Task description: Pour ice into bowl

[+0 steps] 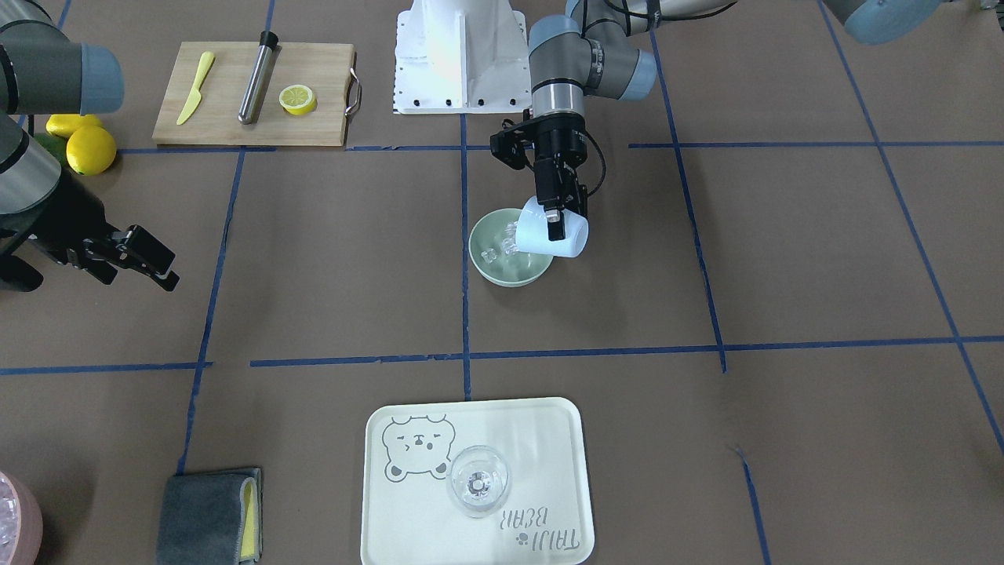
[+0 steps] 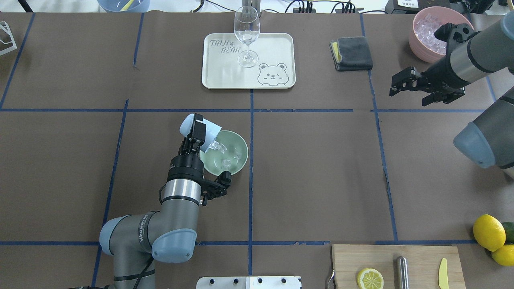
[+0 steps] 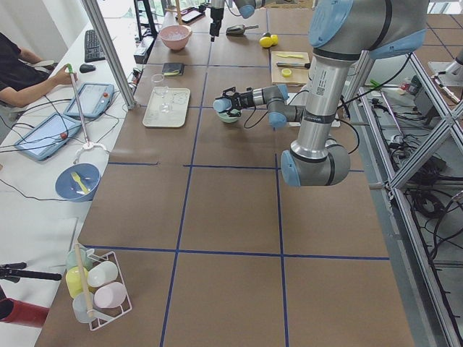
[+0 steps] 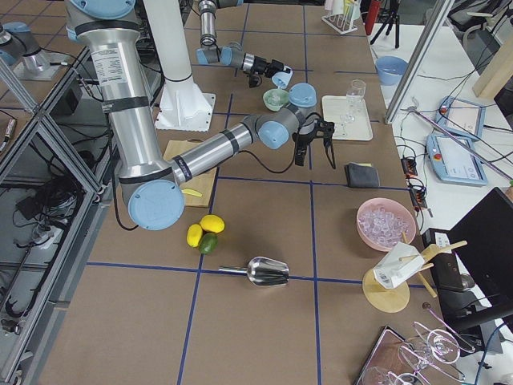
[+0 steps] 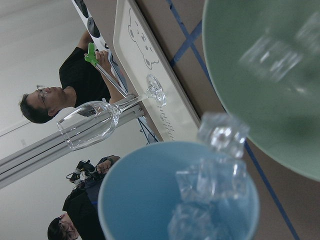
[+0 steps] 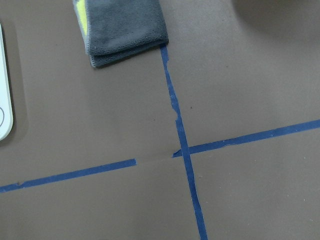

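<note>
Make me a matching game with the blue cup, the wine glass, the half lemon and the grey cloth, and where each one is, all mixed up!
Things:
1. blue cup
2. wine glass
3. half lemon
4. grey cloth

Places:
A. on the wooden cutting board
B. flat on the brown table
C. in the left pincer, tipped over the green bowl
D. standing on the bear tray

Pairs: 1-C, 2-D, 3-A, 4-B

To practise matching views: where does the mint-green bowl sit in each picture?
Front-facing: bowl centre, at blue cup's mouth.
Overhead: bowl left of centre.
Exterior left: bowl upper middle.
Exterior right: bowl upper middle.
Left wrist: bowl upper right.
Right wrist: absent.
Landmark: bear tray.
</note>
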{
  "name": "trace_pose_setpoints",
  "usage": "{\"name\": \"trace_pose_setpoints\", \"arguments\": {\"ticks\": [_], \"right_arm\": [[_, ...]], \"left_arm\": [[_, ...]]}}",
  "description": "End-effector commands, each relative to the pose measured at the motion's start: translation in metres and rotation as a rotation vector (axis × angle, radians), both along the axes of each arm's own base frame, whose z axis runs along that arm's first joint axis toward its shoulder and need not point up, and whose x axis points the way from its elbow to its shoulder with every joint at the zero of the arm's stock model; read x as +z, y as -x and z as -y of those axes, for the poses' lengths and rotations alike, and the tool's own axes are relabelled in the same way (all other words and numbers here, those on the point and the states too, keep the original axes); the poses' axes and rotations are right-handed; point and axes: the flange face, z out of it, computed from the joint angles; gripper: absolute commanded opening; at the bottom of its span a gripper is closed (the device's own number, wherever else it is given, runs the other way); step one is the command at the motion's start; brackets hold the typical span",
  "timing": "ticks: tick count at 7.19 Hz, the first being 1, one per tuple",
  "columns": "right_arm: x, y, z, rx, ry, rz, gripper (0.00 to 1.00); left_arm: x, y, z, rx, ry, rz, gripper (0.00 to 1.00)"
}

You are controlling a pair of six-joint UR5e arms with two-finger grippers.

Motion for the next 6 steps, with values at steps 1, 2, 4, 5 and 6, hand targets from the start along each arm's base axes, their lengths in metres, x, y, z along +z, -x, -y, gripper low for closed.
{"name": "trace_pose_setpoints", "arguments": {"ticks": [1, 2, 4, 5, 6], "right_arm": [[0.000, 0.000, -0.001, 0.001, 0.006, 0.002, 1.00], [0.000, 0.000, -0.001, 0.001, 0.006, 0.002, 1.00], [-0.002, 0.000, 0.000, 0.001, 0.003, 0.005, 1.00], [-0.001, 0.000, 0.000, 0.002, 0.003, 0.003, 1.00], [-0.001, 0.000, 0.000, 0.002, 0.003, 0.003, 1.00]], "left_arm": [[0.002, -0.002, -0.002, -0.005, -0.009, 0.030, 0.00], [0.002, -0.002, -0.003, -0.004, -0.010, 0.031, 0.00], [-0.004, 0.004, -0.002, -0.011, -0.013, -0.012, 0.00], [-0.016, 0.017, -0.002, -0.026, -0.029, -0.125, 0.00], [-0.018, 0.029, -0.003, -0.031, -0.049, -0.233, 0.00]]}}
